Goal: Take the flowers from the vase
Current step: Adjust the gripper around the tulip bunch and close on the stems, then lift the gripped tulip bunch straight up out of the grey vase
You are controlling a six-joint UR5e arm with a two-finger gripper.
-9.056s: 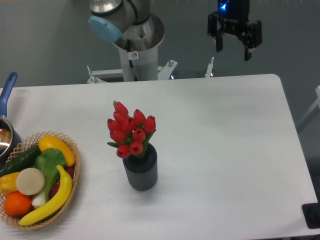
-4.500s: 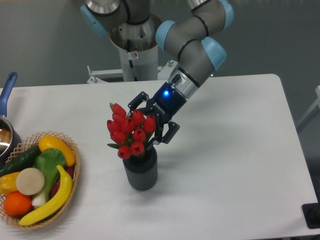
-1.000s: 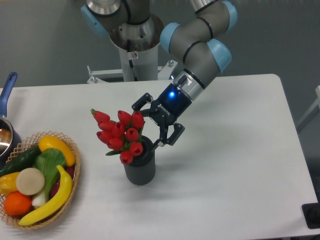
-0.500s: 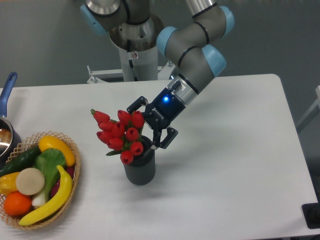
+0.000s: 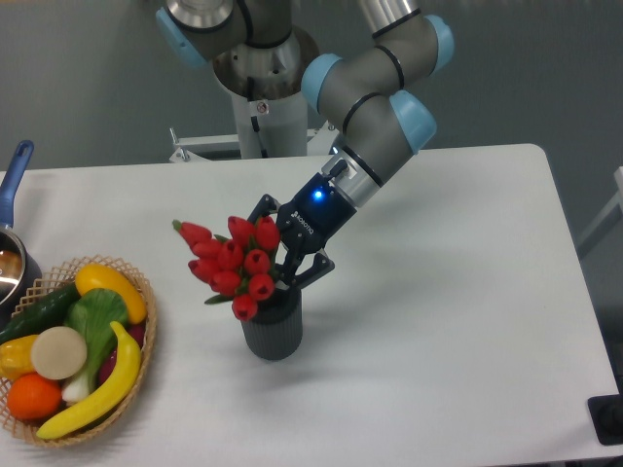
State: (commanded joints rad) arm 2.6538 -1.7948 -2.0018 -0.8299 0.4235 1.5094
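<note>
I have the gripper (image 5: pixel 277 255) tilted down at the right side of the flowers (image 5: pixel 232 265), its dark fingers (image 5: pixel 310 269) pressed in among the buds just above the vase (image 5: pixel 272 328). From this view I cannot tell whether the fingers are clamped on the stems or merely beside them. The bunch leans away from the gripper to the left, stems in the vase directly below it. Well off to the left in this view sits a wicker basket (image 5: pixel 144 336) of toy produce.
</note>
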